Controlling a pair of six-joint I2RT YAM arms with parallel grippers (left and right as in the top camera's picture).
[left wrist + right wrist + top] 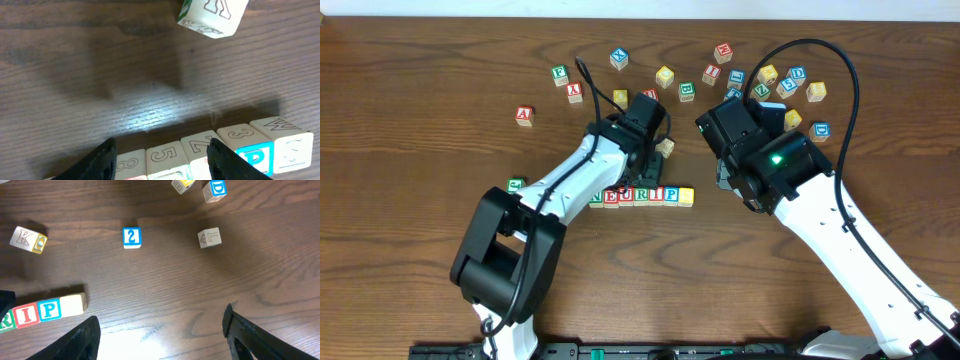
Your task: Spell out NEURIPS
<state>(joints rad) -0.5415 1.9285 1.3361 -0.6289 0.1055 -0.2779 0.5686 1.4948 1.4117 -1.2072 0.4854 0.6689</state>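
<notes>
A row of letter blocks [640, 195] reads N E U R I P, with a yellow block [686, 196] at its right end. My left gripper [642, 172] is open just above the row. In the left wrist view its fingers [162, 162] straddle the row's middle blocks [167, 157] without closing on them. To their right are the blue P block [255, 157] and the end block [290, 150], whose front face shows an S. My right gripper [728, 178] is open and empty to the right of the row. Its fingers [167, 340] hang over bare wood. The P block [49, 310] and the end block [72, 305] show at lower left.
Several loose blocks lie scattered at the back of the table, among them an A block [524, 115] and a D block [798, 74]. The right wrist view shows a K block [27, 239], a blue 2 block [132, 237] and a plain block [209, 237]. A tilted block [212, 15] lies beyond the left gripper.
</notes>
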